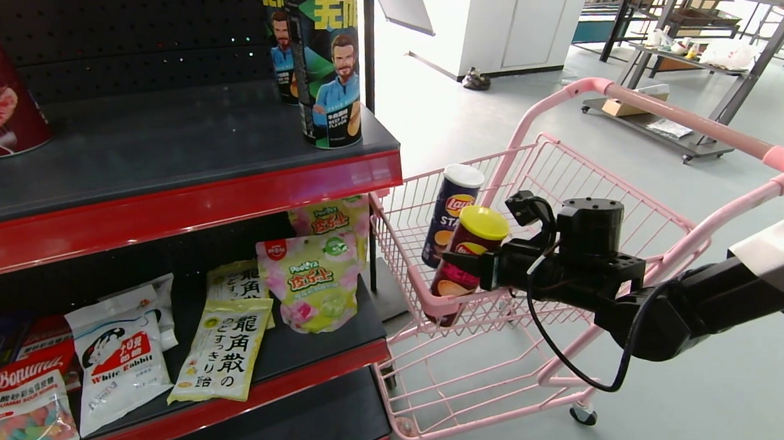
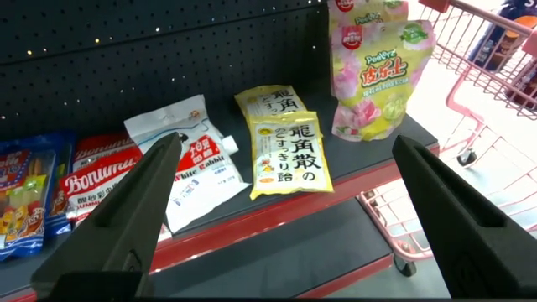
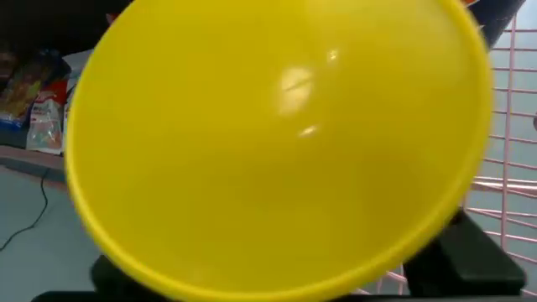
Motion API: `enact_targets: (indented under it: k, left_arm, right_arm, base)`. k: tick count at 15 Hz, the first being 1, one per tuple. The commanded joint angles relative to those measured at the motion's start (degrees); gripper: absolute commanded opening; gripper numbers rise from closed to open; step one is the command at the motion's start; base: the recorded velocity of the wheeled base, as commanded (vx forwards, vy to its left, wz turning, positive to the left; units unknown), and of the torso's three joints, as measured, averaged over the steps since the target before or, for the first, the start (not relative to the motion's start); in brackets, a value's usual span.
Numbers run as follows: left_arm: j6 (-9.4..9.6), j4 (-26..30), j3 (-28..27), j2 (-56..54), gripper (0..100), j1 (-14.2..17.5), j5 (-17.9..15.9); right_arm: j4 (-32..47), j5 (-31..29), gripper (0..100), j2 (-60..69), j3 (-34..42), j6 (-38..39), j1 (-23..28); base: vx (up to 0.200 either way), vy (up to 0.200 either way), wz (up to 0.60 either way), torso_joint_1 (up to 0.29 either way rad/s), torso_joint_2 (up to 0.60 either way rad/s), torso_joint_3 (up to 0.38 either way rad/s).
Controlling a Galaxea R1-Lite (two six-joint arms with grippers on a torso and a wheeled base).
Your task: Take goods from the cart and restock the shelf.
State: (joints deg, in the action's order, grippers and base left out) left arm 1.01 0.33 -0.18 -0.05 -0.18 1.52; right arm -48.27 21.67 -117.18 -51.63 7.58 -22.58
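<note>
One pink cart (image 1: 687, 124) with two chip cans (image 1: 450, 212); three shelf cans (image 1: 332, 72) up top; candy bags (image 1: 313, 279) below, perhaps nine, edge unclear.

A smooth grey floor (image 1: 688, 405) is seen throughout, brightly lit toward the far side. A white cabinet (image 1: 513, 27) is set at the back, with metal-framed tables (image 1: 670, 58) beside it and a low wheeled platform (image 1: 699, 149) carrying a cardboard box (image 1: 625, 108)
</note>
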Motion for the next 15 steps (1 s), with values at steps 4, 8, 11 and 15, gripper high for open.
enact_targets:
  k: [4, 8, 11, 15]
  left_arm:
    - [-0.05, 0.0, 0.0, 0.0, 100, 0.0, 0.1]
    - [-0.13, 0.0, 0.0, 0.0, 100, 0.0, 0.1]
    - [-0.31, 0.0, 0.0, 0.0, 100, 0.0, 0.1]
    - [-0.31, 0.0, 0.0, 0.0, 100, 0.0, 0.1]
  right_arm:
    - [-4.5, -2.7, 0, 3.0, 0.7, -0.4, -1.3]
    - [-4.3, -3.4, 0, 10.4, 2.3, -3.1, -1.2]
    - [-0.6, -3.4, 0, 17.8, 1.7, -6.1, -0.1]
    - [12.0, -6.4, 0, 31.7, -0.2, -9.2, 2.0]
  base:
    - [0.000, 0.000, 0.00, 0.000, 0.00, 0.000]
    - [0.000, 0.000, 0.00, 0.000, 0.00, 0.000]
    - [0.000, 0.000, 0.00, 0.000, 0.00, 0.000]
    - [0.000, 0.000, 0.00, 0.000, 0.00, 0.000]
